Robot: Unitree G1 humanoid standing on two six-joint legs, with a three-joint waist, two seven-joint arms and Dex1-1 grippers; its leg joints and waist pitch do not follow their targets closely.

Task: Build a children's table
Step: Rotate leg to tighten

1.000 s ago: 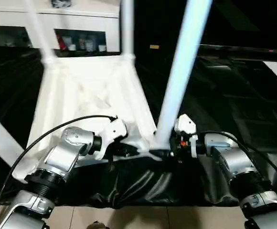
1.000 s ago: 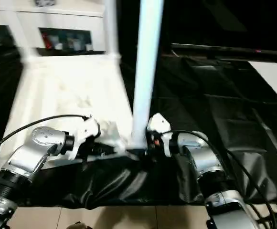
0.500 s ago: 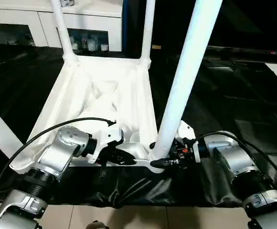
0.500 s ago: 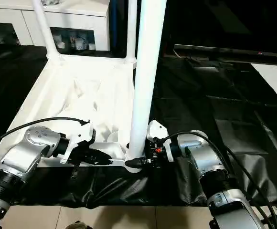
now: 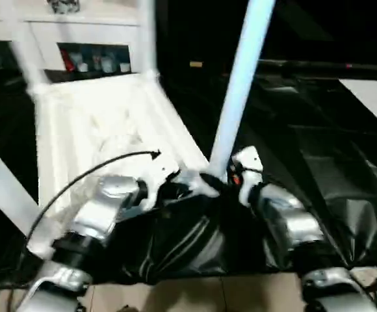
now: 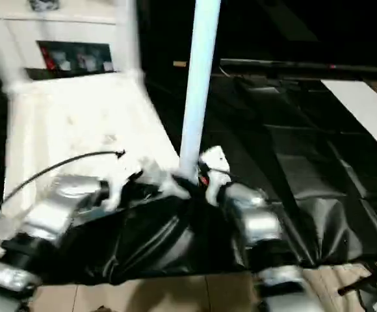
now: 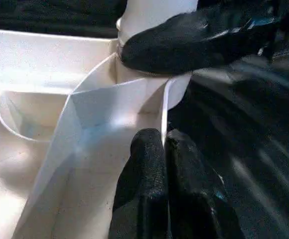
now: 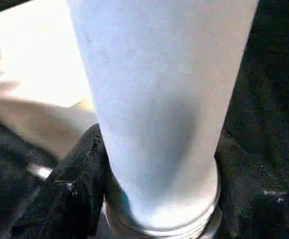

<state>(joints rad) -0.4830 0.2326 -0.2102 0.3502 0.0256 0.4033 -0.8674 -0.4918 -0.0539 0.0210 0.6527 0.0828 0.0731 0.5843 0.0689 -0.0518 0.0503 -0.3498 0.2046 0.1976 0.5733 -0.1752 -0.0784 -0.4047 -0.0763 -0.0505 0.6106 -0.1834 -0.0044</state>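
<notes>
The white table top [image 5: 104,123] lies upside down on the black sheet [image 5: 318,156], filling the left centre of my head view, ribbed underside up. Four legs rise from it: one tall leg [image 5: 237,91] stands in the near right corner socket at frame centre, two more [image 5: 146,39] go up at the far corners near the top edge, and a fourth [image 5: 0,175] slants off the left edge.

My left gripper [image 7: 164,149] is pressed together on the thin rim of the top just beside that near corner socket; the two black fingers [image 7: 144,169] show the white edge pinched between them in the left wrist view. My right gripper [image 5: 216,181] is wrapped around the base of the tall leg, one black finger [image 8: 79,174] curving round it just above the socket collar; the same finger crosses the top of the left wrist view.

A white cabinet [image 5: 91,39] stands at the upper left, small items on its shelf too blurred to read. I can make out no lettering or labels anywhere
</notes>
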